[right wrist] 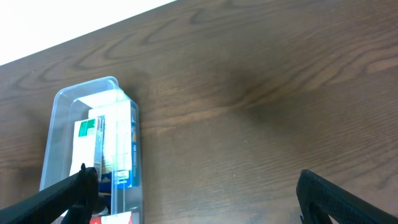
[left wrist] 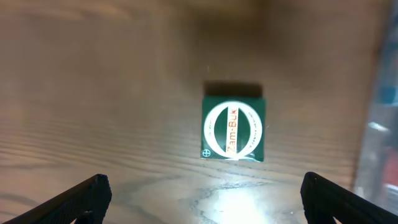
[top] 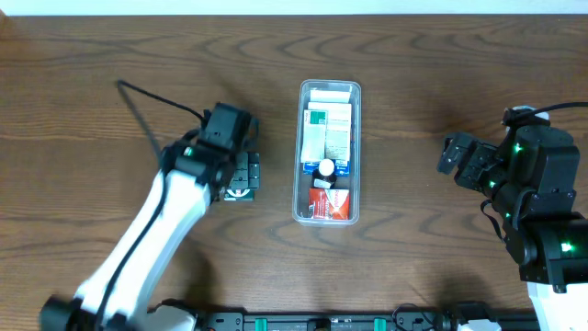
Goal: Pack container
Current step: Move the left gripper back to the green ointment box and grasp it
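The clear plastic container [top: 299,152] stands mid-table and holds several boxes, a small bottle and a red packet. It also shows in the right wrist view [right wrist: 59,130]. A small green square box [left wrist: 234,129] with a white ring and orange lettering lies flat on the wood left of the container, mostly hidden under my left gripper in the overhead view [top: 243,194]. My left gripper [left wrist: 205,202] is open and empty, hovering well above the green box. My right gripper [right wrist: 199,199] is open and empty, to the right of the container.
The brown wooden table [top: 413,83] runs to a white wall at the back. A black cable [top: 152,101] trails from the left arm across the table. The container's clear wall shows blurred at the right edge of the left wrist view [left wrist: 382,106].
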You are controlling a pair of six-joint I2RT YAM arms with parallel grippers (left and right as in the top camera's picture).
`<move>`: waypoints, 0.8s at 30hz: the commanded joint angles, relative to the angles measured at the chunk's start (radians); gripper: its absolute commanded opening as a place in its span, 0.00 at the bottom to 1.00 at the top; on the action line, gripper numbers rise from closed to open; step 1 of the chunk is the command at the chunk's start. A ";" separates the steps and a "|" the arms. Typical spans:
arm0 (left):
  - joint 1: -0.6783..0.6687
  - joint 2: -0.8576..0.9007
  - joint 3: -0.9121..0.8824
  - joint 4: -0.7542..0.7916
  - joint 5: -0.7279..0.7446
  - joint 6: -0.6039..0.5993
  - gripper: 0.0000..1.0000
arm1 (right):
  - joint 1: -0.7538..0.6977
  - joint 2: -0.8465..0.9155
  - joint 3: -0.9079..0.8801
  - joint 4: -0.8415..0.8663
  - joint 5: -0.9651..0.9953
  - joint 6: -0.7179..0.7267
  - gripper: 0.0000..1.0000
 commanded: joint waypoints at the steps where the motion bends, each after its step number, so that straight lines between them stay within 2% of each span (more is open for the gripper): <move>1: 0.035 0.125 -0.013 0.005 0.134 0.023 0.98 | -0.009 -0.001 0.005 -0.001 0.010 -0.002 0.99; 10: 0.035 0.336 -0.013 0.084 0.162 0.000 0.97 | -0.009 -0.001 0.005 -0.001 0.010 -0.002 0.99; 15: 0.037 0.373 -0.014 0.112 0.161 -0.024 0.97 | -0.009 -0.001 0.005 -0.001 0.011 -0.002 0.99; 20: 0.037 0.380 -0.014 0.151 0.161 -0.026 0.89 | -0.009 -0.001 0.005 -0.002 0.011 -0.002 0.99; 24: 0.040 0.381 -0.014 0.175 0.162 -0.026 0.88 | -0.009 -0.001 0.005 -0.001 0.010 -0.002 0.99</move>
